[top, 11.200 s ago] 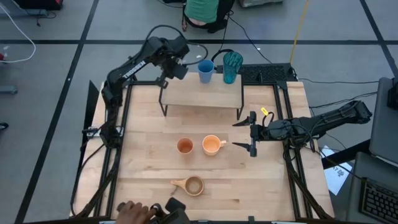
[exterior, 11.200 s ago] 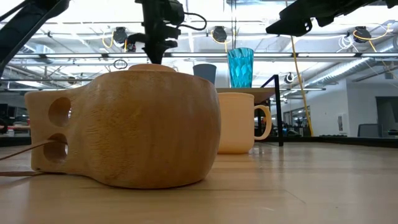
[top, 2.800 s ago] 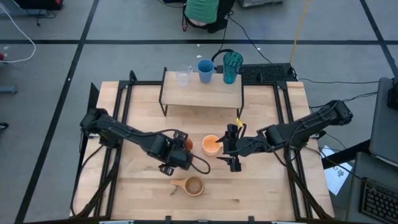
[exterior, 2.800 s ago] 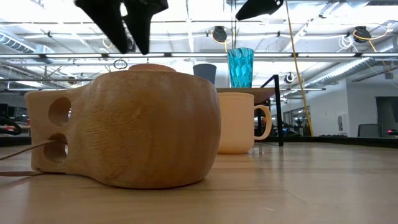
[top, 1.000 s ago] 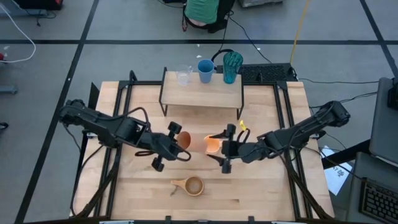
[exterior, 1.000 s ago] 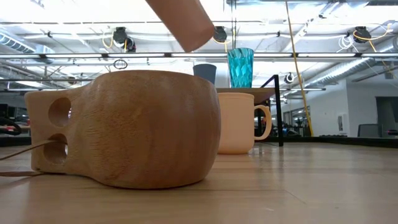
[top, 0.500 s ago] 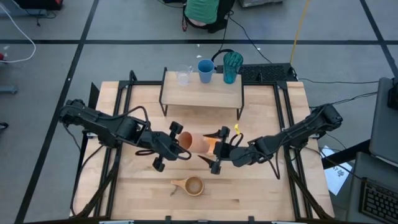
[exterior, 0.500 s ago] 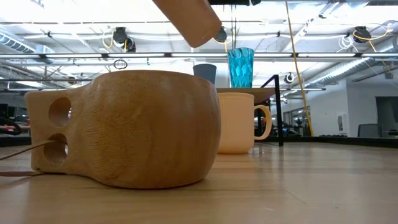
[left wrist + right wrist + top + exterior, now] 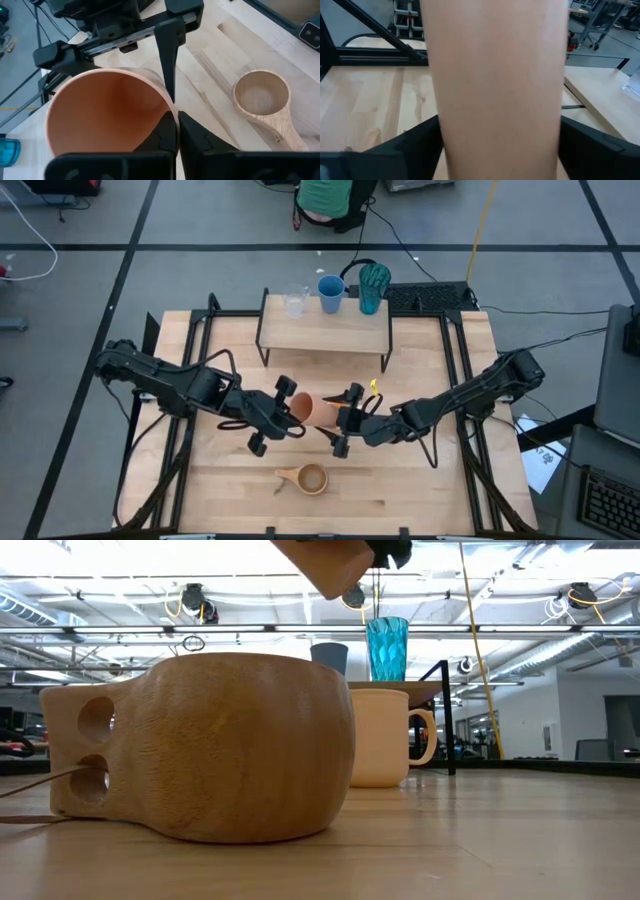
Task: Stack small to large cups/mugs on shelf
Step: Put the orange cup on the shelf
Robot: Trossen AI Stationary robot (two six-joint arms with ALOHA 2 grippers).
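Note:
My left gripper (image 9: pixel 290 402) is shut on the orange-brown tumbler (image 9: pixel 315 408), which is held on its side above the table's middle; it shows at the top of the low view (image 9: pixel 325 565). My right gripper (image 9: pixel 343 420) is open, with one finger on each side of the tumbler's body (image 9: pixel 495 75). The orange mug (image 9: pixel 385 735) stands on the table and is hidden under the arms in the high view. The wooden cup (image 9: pixel 310 477) rests on its base near the front. The clear glass (image 9: pixel 294 302), blue cup (image 9: pixel 330 292) and teal tumbler (image 9: pixel 373 286) stand on the shelf (image 9: pixel 325 335). My left gripper pinches the tumbler's rim wall (image 9: pixel 167 107), one finger inside the mouth and one outside. The fingers come slanting down from the table's left. The tumbler is lifted clear, lying about level, its base toward the right arm. My right gripper: I cannot tell whether its fingers (image 9: pixel 420 142) touch the tumbler's sides.
The shelf stands at the table's far middle on thin black legs (image 9: pixel 263 355). Black frame rails (image 9: pixel 455 370) run along both sides of the table. A person (image 9: pixel 325 195) is beyond the far edge. Bare wood (image 9: pixel 420 490) lies at the front right.
My right gripper has gone toward the table's left, toward the lifted tumbler, and its open fingers now stand on either side of it. My left gripper has kept the tumbler lifted in about the same place.

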